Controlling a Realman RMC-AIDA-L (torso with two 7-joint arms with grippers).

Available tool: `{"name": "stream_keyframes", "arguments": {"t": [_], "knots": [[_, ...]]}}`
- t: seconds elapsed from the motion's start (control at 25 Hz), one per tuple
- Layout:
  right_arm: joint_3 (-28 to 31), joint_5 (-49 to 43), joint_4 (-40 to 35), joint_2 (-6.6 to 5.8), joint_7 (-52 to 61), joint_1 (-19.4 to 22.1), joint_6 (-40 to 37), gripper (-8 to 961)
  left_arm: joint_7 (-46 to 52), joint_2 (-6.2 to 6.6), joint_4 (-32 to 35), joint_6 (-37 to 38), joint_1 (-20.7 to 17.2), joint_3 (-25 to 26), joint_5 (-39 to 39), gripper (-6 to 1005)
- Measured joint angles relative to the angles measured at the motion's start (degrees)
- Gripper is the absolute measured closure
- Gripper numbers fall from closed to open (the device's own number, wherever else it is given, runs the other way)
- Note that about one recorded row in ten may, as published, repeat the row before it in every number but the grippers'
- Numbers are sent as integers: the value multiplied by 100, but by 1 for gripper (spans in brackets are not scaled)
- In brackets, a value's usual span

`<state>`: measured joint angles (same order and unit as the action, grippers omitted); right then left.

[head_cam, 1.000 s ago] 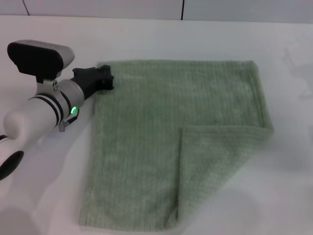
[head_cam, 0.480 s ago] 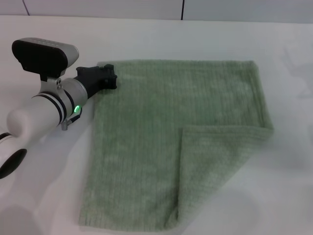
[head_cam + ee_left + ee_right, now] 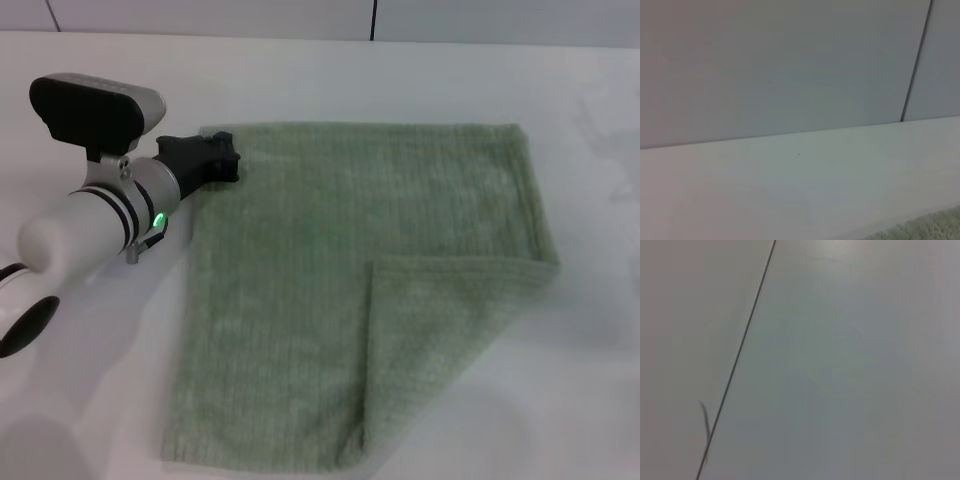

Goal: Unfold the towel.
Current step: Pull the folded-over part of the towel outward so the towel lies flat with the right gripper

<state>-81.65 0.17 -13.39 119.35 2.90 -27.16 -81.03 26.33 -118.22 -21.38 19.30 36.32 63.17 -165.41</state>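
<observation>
The pale sage-green towel [image 3: 330, 250] lies flat on the white table [image 3: 90, 400]. Its near right corner is folded over onto it as a triangular flap [image 3: 440, 320]. My left gripper [image 3: 222, 157] is low at the towel's far left corner, at the edge of the cloth. Whether it holds the cloth does not show. A sliver of the towel [image 3: 935, 226] shows in the left wrist view. My right gripper is out of view; the right wrist view shows only pale surface.
The table's far edge meets a wall of grey panels with a dark seam [image 3: 373, 20]. Bare white table surrounds the towel on the left, right and far sides.
My left arm has shifted slightly to the right and away, keeping the gripper at the towel's far left corner. The towel has not moved.
</observation>
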Motion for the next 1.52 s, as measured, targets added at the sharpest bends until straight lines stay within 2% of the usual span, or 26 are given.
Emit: {"name": "stream_keyframes", "arguments": {"t": [0.52, 0.68, 0.8, 0.84, 0.88, 1.12, 1.2, 1.24, 1.28, 1.32, 1.44, 1.52], "knots": [[-9, -12, -39, 14, 205, 9, 0, 146, 1, 0, 46, -41, 34, 3, 0, 1001], [-17, -25, -183, 15, 993, -3, 95, 146, 2, 0, 46, -41, 33, 3, 0, 1001], [-18, -145, -515, -20, 1850, -3, 502, 145, 4, 0, 46, -41, 33, 3, 0, 1001], [-17, -495, -893, -56, 2396, 41, 908, 145, 4, 0, 46, -41, 33, 3, 0, 1001], [-17, -495, -893, -56, 2396, 41, 908, 145, 4, 0, 46, -41, 33, 3, 0, 1001], [38, -2632, -2387, -204, 4564, 271, 2387, 146, 5, 1, 32, -41, 24, 3, 1, 1001], [90, -3757, -2889, -280, 5763, 294, 2824, 146, 5, 1, 13, -40, 9, 3, 0, 1001], [202, -4861, -3256, -332, 6862, 259, 2989, 146, 5, 1, -1, -40, 0, 3, 0, 1001], [202, -4861, -3256, -332, 6862, 259, 2989, 146, 5, 1, -4, -41, -1, 3, 0, 1001], [339, -5846, -3481, -370, 7833, 192, 2981, 146, 5, 1, -8, -40, -1, 3, 0, 1001], [621, -7434, -3717, -465, 9521, -34, 2683, 145, 5, 0, -26, -40, -2, 3, 1, 1001], [834, -8495, -3713, -582, 10603, -312, 2215, 145, 4, 0, -29, -40, -1, 3, 0, 1001]]}}
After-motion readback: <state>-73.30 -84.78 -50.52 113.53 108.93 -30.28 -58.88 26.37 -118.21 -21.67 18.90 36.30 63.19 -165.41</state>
